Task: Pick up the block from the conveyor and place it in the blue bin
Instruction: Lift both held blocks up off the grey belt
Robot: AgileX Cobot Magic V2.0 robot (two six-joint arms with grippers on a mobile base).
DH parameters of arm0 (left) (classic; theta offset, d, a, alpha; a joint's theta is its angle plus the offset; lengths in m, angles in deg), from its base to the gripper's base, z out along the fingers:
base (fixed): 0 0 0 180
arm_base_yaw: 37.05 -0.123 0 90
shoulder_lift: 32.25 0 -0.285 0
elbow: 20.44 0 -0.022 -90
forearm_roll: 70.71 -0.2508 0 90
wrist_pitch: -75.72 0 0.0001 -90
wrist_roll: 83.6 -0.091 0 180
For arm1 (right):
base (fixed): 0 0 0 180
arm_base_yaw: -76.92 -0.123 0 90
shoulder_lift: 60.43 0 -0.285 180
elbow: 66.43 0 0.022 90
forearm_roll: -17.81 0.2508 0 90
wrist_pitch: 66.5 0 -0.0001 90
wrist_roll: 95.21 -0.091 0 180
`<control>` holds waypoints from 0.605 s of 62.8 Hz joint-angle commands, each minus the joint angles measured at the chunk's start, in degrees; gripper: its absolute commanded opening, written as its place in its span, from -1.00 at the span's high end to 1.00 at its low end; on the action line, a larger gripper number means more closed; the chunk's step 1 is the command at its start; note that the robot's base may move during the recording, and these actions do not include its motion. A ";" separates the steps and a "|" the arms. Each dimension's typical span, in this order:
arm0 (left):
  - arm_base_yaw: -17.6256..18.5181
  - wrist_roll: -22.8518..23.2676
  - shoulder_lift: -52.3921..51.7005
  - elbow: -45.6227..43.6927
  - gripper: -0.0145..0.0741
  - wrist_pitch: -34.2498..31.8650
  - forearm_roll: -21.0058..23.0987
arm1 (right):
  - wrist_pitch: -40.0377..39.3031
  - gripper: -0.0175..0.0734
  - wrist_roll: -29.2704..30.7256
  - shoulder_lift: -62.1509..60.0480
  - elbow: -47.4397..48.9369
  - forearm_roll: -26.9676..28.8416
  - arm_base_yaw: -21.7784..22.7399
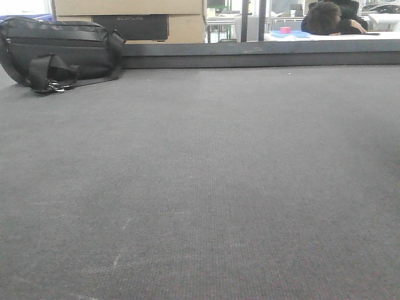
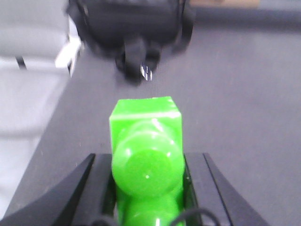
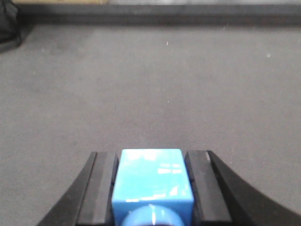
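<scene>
On the conveyor [image 1: 200, 187]: no loose block was seen on the dark woven surface in the front view; only a black bag [image 1: 59, 50] was found lying at its far left, against the raised back edge.
Risk of collision: the left gripper [image 2: 147, 162] was pointed straight at the bag in its wrist view, with the belt's left edge close by; a forward sweep was judged likely to snag a strap or the buckle.
Risk of slip: the green block [image 2: 146, 122] was shown with a rounded stud turned toward the camera; if a curved face were gripped, the piece could be twisted loose in transit.
Risk of misplacement: the blue bin was not shown in any view, so a release could not be aimed from these pictures alone; anything let go now would be dropped back onto the belt.
Risk of confusion: two blocks were carried at once, and it could not be told which was meant to be delivered first.
Left jaws: closed onto the green block, with the black fingers [image 2: 70, 193] set against both its sides.
Right jaws: closed onto the blue block [image 3: 151, 176], which was seated squarely between the flat pads [image 3: 101, 188], its front face about level with the tips.
Position of the right gripper [image 3: 151, 157]: held over open belt, well apart from the bag.
</scene>
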 commanded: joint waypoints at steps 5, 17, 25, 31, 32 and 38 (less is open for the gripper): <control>1.37 -0.09 -7.45 7.71 0.92 -7.31 0.94 | -5.56 0.97 0.57 -8.03 -9.21 0.09 0.05; 9.46 -0.09 -13.06 14.26 0.92 -9.56 0.94 | -5.61 0.97 0.57 -14.49 -13.96 0.09 0.05; 15.99 -0.09 -14.38 15.28 0.92 -9.41 -0.47 | -7.14 0.97 0.57 -15.71 -13.96 0.09 0.05; 17.95 -0.09 -14.47 15.28 0.92 -10.44 -0.47 | -8.94 0.97 0.46 -15.71 -13.57 1.72 0.05; 17.95 -0.09 -14.47 15.28 0.92 -10.71 -0.47 | -8.94 0.97 0.46 -15.71 -13.44 2.10 0.05; 17.83 0.17 -14.75 15.28 0.92 -12.27 -0.06 | -8.94 0.97 0.46 -16.03 -13.44 3.11 0.05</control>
